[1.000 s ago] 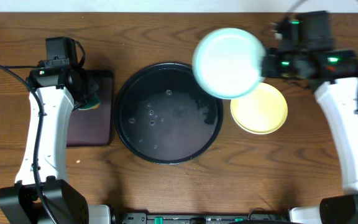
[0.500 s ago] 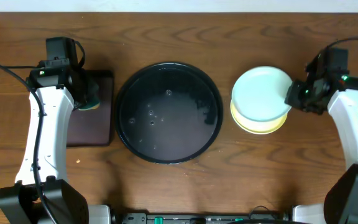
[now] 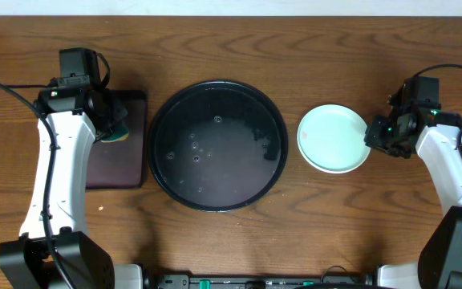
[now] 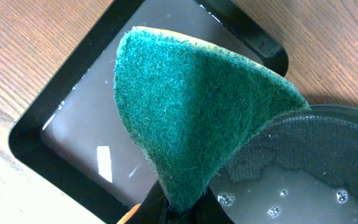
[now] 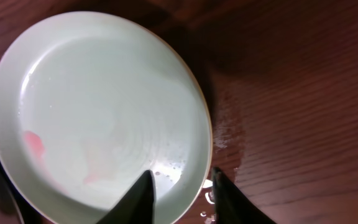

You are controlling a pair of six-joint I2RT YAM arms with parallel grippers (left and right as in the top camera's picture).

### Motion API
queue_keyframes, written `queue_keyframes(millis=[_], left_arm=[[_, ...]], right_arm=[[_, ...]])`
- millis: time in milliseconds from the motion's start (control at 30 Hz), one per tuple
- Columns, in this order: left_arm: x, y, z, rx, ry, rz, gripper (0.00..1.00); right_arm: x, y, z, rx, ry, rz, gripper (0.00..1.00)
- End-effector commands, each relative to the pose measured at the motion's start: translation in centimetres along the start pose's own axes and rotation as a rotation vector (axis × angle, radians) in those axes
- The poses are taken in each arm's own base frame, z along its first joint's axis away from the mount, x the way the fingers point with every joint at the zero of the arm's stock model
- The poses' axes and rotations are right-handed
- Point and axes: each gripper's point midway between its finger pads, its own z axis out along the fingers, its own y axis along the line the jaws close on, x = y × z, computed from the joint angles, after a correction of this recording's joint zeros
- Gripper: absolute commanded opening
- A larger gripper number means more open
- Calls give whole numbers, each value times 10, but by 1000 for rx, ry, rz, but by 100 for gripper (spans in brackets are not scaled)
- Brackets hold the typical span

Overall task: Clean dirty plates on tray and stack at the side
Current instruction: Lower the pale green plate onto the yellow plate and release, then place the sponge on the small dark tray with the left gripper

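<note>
Fingers of right gripper astride rim of mint plate; clamped or slack, cannot tell. Plate flat beside tray, on its right, faint pink smear on it. Stacking step, likely near done. Next: spread fingers, lift clear. Sponge pinched tight in left gripper.

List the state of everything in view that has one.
tray: no plates on it, water drops inside.
plate: lying flat right of the tray, wet, faint red smear.
sponge: folded, pinched, held over the small tray.
small tray: flat on the table, glossy.
left fingers: shut on the sponge.
right fingers: open, one on each side of the plate's rim.
</note>
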Motion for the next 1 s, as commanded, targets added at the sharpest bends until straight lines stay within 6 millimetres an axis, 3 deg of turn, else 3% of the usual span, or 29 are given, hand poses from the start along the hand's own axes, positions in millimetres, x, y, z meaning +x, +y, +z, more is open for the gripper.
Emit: queue_keyframes(millis=[0, 200, 367, 500, 633, 667, 733, 767, 800, 967], left_arm=[[5, 4, 6, -14, 20, 78, 7], [8, 4, 17, -27, 49, 191, 7], [14, 3, 51, -57, 117, 255, 7], [20, 0, 88, -80, 169, 268, 7], [28, 1, 119, -100, 215, 274, 7], [30, 1, 125, -106, 227, 276, 15], [32, 2, 128, -110, 236, 273, 40], [33, 2, 128, -111, 236, 273, 60], [31, 1, 126, -108, 229, 272, 73], [5, -10, 101, -70, 147, 261, 74]], right_arm=[[-3, 23, -7, -55, -8, -73, 36], [-17, 70, -33, -93, -60, -210, 54], [-24, 108, -52, -141, -114, -288, 69], [-20, 121, -54, -156, -116, -320, 70], [-14, 121, -53, -150, -94, -325, 72], [-12, 119, -53, -147, -85, -324, 73], [-10, 119, -52, -144, -79, -324, 73], [-10, 119, -52, -144, -79, -324, 75], [-10, 119, -52, -144, -79, -324, 76], [-13, 120, -54, -148, -88, -325, 80]])
